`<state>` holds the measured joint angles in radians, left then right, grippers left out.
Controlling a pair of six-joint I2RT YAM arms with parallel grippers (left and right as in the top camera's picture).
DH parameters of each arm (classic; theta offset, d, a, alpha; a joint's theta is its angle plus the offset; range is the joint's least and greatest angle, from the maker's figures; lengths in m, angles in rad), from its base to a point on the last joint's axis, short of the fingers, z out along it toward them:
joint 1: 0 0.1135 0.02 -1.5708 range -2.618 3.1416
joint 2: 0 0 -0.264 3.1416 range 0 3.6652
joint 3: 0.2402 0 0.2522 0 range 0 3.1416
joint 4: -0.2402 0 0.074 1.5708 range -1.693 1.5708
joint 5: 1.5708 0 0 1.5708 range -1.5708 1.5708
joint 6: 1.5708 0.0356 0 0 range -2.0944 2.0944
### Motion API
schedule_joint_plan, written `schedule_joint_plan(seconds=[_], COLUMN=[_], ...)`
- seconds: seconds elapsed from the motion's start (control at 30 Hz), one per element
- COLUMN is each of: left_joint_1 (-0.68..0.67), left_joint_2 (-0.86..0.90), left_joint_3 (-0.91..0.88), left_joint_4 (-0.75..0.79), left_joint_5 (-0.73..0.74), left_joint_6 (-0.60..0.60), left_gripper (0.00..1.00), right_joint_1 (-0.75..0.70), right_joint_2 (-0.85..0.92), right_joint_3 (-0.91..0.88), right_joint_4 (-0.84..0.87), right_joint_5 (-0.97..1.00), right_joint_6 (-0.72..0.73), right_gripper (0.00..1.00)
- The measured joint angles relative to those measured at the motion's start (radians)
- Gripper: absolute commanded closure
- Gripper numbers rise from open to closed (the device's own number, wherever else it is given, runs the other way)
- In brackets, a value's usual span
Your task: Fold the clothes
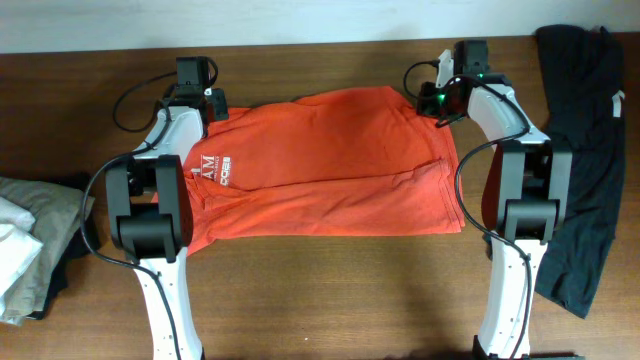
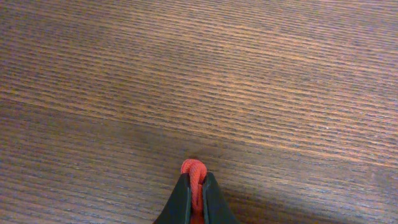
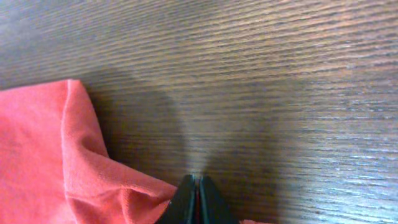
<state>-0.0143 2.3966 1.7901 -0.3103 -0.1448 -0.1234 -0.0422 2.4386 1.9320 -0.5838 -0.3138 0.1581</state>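
Note:
The red-orange T-shirt (image 1: 320, 165) with white lettering lies spread across the table, its lower part folded up over itself. My left gripper (image 1: 213, 103) is at the shirt's far left corner, shut on a bunched red fold of the T-shirt (image 2: 194, 171). My right gripper (image 1: 432, 100) is at the far right corner, shut on the shirt's edge, a thin red strip between the jaws (image 3: 196, 183); shirt fabric (image 3: 56, 149) hangs to its left.
A black garment (image 1: 580, 150) lies along the table's right side. A pile of khaki, white and black clothes (image 1: 30, 240) sits at the left edge. Bare wooden table (image 1: 330, 300) shows in front of the shirt.

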Motion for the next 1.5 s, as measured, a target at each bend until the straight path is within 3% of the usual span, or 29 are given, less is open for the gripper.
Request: schedule_joint_plan(seconds=[0.2,0.4,0.57,0.97,1.2,1.5], left_joint_1=[0.0,0.0,0.0,0.0,0.0,0.0], left_joint_2=[0.0,0.0,0.0,0.023,0.023,0.024], left_joint_3=[0.002,0.002,0.007,0.315,0.38,0.636], left_joint_4=[-0.005,-0.007,-0.017,-0.218,-0.319,-0.613], left_joint_5=[0.0,0.0,0.0,0.008,-0.002,-0.004], left_joint_6=[0.0,0.0,0.0,0.0,0.0,0.0], left_gripper=[0.99,0.99,0.99,0.99,0.99,0.99], right_joint_1=[-0.012,-0.071,-0.07,-0.071,-0.071,-0.071], right_joint_2=[0.004,0.016,0.016,0.016,0.005,-0.117], right_joint_3=[0.023,0.229,0.253,0.254,0.254,0.269], right_joint_4=[-0.034,-0.191,-0.241,-0.299,-0.313,-0.539], right_joint_5=[0.002,0.002,0.001,0.001,0.002,0.036], right_joint_6=[0.0,-0.002,-0.009,-0.047,-0.084,-0.112], right_gripper=[0.96,0.96,0.96,0.96,0.96,0.96])
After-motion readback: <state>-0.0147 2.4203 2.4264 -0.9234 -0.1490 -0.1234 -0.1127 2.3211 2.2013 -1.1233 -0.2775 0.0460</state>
